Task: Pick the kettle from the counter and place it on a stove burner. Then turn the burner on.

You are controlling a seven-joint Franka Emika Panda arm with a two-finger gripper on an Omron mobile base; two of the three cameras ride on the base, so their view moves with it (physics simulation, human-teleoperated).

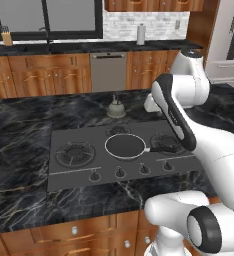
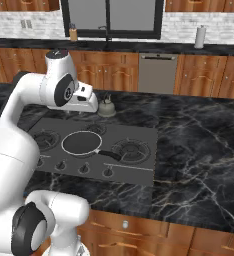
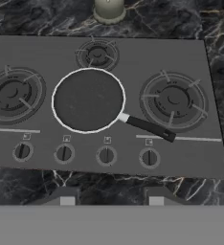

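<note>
The grey-beige kettle (image 1: 115,107) (image 2: 107,106) (image 3: 109,9) stands upright on the black marble counter (image 1: 19,125), just behind the dark cooktop (image 3: 214,143). One large spoked stove burner (image 3: 11,93) (image 1: 75,152) lies at the left, another (image 3: 173,100) (image 2: 131,148) at the right. Four knobs run along the front edge, two of them (image 3: 106,155) in front of the pan. My gripper (image 3: 111,198) hangs open above the cooktop's front, well short of the kettle, with nothing between its fingertips (image 3: 66,196). The white hand (image 2: 86,102) hovers left of the kettle in the right base view.
A black frying pan (image 3: 88,100) (image 1: 125,146) sits mid-cooktop, its handle (image 3: 147,128) pointing toward the right burner. A smaller burner (image 3: 97,55) lies behind it. A paper towel roll (image 1: 141,34) and knife block (image 1: 7,37) stand on the far counter.
</note>
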